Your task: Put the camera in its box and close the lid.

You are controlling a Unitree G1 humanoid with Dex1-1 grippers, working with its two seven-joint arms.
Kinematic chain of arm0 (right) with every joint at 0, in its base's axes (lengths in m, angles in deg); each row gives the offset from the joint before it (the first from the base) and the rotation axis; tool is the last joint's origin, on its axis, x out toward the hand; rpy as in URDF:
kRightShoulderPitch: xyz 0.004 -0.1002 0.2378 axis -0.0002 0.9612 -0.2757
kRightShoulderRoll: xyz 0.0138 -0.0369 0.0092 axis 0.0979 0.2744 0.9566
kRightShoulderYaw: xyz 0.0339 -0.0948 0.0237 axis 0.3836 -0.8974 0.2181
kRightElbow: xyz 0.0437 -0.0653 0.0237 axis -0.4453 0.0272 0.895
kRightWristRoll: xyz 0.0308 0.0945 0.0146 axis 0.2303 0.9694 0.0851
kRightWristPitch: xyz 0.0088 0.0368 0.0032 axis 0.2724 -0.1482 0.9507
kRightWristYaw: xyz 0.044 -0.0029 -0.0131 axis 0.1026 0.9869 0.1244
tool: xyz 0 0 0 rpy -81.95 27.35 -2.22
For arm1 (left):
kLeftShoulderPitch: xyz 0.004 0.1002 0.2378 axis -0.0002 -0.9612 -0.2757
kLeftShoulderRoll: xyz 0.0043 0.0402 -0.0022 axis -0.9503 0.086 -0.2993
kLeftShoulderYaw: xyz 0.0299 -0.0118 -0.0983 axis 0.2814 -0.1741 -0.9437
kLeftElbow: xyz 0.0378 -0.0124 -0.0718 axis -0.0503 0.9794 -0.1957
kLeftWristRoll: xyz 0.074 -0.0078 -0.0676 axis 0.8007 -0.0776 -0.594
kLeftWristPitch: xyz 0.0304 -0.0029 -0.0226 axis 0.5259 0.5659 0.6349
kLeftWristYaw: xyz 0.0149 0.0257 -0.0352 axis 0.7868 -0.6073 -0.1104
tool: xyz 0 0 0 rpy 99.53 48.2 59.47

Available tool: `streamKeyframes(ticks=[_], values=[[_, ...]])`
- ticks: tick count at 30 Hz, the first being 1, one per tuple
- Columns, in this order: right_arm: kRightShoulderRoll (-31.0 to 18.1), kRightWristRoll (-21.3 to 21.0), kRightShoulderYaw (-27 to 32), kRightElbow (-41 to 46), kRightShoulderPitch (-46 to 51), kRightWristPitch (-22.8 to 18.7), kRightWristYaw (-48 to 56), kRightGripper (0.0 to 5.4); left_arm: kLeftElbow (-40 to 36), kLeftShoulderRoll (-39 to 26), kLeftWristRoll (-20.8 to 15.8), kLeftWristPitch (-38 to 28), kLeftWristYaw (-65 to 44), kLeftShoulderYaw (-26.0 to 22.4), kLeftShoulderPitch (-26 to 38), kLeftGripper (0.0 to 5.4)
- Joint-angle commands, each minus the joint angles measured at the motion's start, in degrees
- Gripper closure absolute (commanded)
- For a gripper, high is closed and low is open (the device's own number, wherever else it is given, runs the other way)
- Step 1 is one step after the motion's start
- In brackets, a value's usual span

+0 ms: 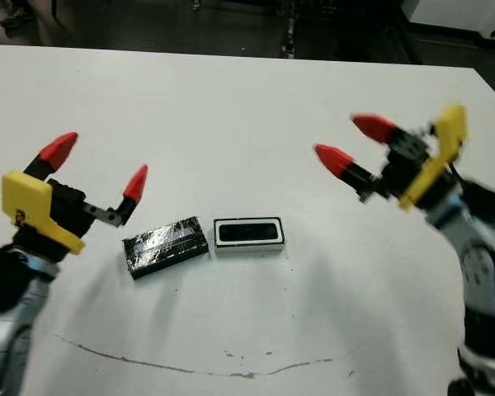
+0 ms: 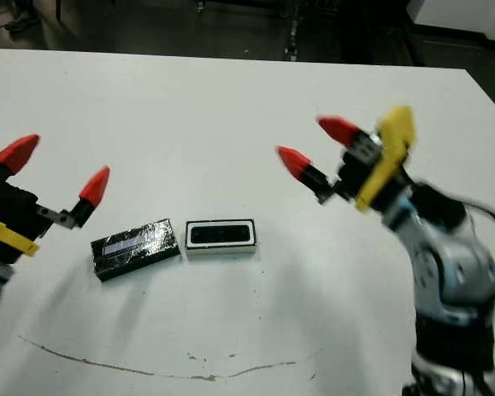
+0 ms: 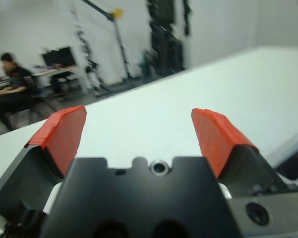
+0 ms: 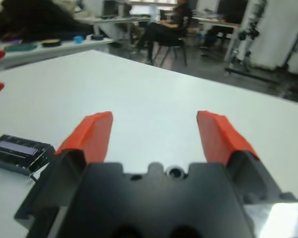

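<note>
Camera already lies in the recess of the box, its dark length filling the oblong hollow, so the first half of the task looks done and only the closing is left. Just to the left of the box, nearly touching its short wall and turned a little askew, the lid rests flat on the table with its glossy face up, a placing that leaves it free to be picked up and slid across. Left of the box and close beside the lid, the left gripper hovers above the table with its fingers spread wide and nothing between them, which puts it in the better place to take the lid. Well to the right of the box and raised clear of it, the right gripper also has its fingers apart and empty, pointing level toward the far left of the table, past the box, perhaps held ready to steady it while the lid goes on.
</note>
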Motion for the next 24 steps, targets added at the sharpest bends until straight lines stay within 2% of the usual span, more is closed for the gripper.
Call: streamKeyframes(ticks=[1,5,9,11,13,18,24], values=[[2.09,3.13,2.30,3.65,5.59,-1.11,-4.51,0.65,0.95,-6.11,-0.69,3.20,-5.38,-0.13,1.96,0.00],[3.77,5.44,2.82,5.44,10.54,-0.14,-8.07,0.20,1.11,-13.71,-1.48,8.53,-11.84,1.41,5.67,0.00],[4.54,6.61,2.70,5.68,12.75,0.44,-10.84,0.02,6.38,-17.92,-5.45,11.96,-21.21,4.29,12.81,0.00],[4.65,7.33,2.51,5.35,13.20,0.51,-11.56,0.02,11.82,-18.08,-8.78,14.47,-26.99,6.58,17.85,0.00],[4.68,7.83,2.14,5.13,13.38,0.45,-12.17,0.02,15.36,-18.33,-10.19,16.88,-30.84,8.98,21.86,0.00],[4.68,8.46,0.86,4.80,13.53,0.74,-13.20,0.02,19.45,-17.28,-9.51,18.39,-35.69,13.83,27.55,0.00],[4.87,8.19,-0.20,4.43,13.76,2.30,-13.96,0.02,22.51,-14.70,-9.63,18.35,-38.02,16.49,29.49,0.00]])
